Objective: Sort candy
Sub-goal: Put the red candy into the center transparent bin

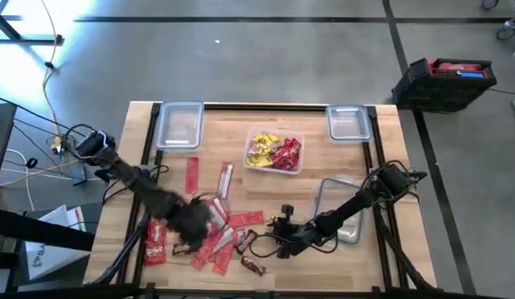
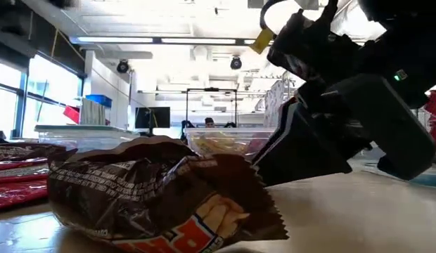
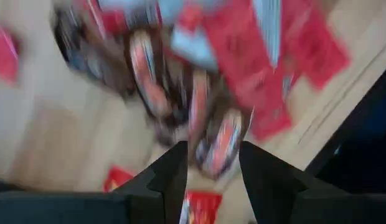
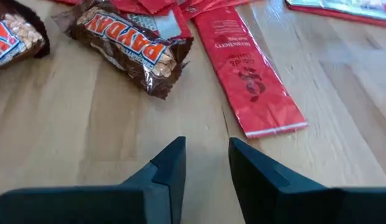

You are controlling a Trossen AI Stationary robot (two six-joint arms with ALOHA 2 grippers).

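Brown bars [image 4: 132,48] and red packets [image 4: 254,81] lie on the bench [image 1: 324,166] just ahead of the right gripper [image 4: 205,163], jaws released, empty. Left gripper [image 3: 211,177], jaws also released, hangs over the candy pile [image 1: 209,235].

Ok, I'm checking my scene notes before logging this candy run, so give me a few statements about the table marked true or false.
1. The middle container holds yellow and red candy. True.
2. The right hand grips a brown bar. False: its fingers are open over bare wood, and the brown bar lies ahead of it.
3. The left hand hovers over the candy pile. True.
4. The two containers at the table's far edge are full of candy. False: the far left container and far right container show none.
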